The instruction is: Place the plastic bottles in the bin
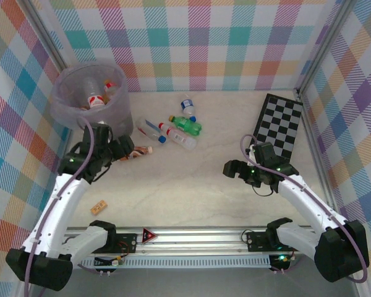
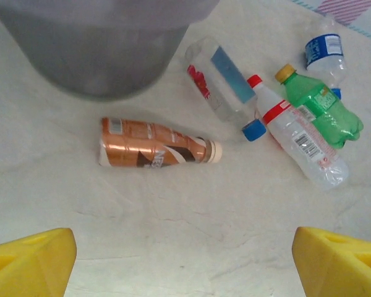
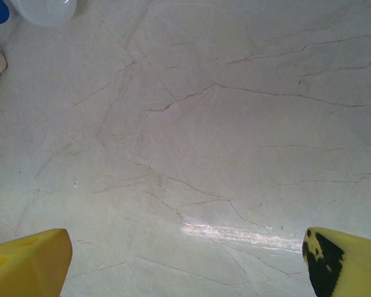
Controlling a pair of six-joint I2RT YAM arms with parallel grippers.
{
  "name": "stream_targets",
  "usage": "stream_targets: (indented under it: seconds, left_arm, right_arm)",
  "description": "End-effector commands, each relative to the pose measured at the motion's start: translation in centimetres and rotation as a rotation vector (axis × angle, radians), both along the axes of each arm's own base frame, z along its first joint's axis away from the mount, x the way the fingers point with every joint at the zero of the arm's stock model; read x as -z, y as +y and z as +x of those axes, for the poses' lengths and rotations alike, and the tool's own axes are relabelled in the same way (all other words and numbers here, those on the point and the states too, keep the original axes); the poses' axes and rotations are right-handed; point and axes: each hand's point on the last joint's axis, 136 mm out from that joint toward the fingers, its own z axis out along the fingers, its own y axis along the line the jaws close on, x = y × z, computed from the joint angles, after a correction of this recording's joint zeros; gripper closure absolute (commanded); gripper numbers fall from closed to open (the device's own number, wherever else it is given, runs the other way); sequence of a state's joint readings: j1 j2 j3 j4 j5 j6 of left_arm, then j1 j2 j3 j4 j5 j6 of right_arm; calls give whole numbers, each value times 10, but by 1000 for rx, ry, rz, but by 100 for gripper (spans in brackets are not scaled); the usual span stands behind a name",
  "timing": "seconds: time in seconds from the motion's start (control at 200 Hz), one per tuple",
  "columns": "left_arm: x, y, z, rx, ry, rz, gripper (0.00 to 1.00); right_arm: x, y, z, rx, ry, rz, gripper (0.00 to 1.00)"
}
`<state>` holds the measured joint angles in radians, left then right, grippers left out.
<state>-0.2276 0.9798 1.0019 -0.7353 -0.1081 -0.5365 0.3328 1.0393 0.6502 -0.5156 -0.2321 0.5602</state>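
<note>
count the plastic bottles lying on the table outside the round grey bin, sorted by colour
amber-brown plastic bottle with a cream cap: 1
green plastic bottle with a yellow cap: 1
clear plastic bottle with a red cap and red-white label: 1
clear plastic bottles with blue caps: 2
total: 5

Lab rig; plaid walls (image 1: 204,43), aluminium frame (image 1: 198,238)

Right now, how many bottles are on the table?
5. A brown bottle lies beside the bin; a clear blue-capped bottle, a red-labelled bottle and a green bottle lie bunched together; a small blue-labelled bottle sits just beyond. Others could hide behind the bin.
</note>
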Motion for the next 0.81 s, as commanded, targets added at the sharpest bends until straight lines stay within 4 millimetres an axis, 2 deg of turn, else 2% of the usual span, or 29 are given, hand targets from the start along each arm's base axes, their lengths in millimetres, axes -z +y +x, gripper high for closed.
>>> stream_targets:
  seconds: [0.0,0.12,0.185,0.47,0.565,0.715,0.8]
  left_arm:
    - [12,-15,31,-169,-106,-277,9]
    - [51,0,40,-374,-104,-372,9]
    - [61,6,48,-463,-129,-419,9]
    - [129,11,66,-691,-54,-590,11]
    - [137,22,66,-749,-78,-567,13]
    - [131,33,73,-767,-136,-517,13]
    - [137,36,76,-776,-123,-517,12]
  right_arm:
    - [-14,6,7,-26,-41,25,4]
    - [-16,4,4,-23,-44,27,4]
    - [-16,2,2,-21,-46,20,4]
    - [-14,-3,-5,-12,-42,2,4]
    - [-15,-4,-7,-13,-46,0,4]
    - [-15,-5,-9,-15,-45,-4,5]
    - [-14,-4,-9,-19,-39,-2,4]
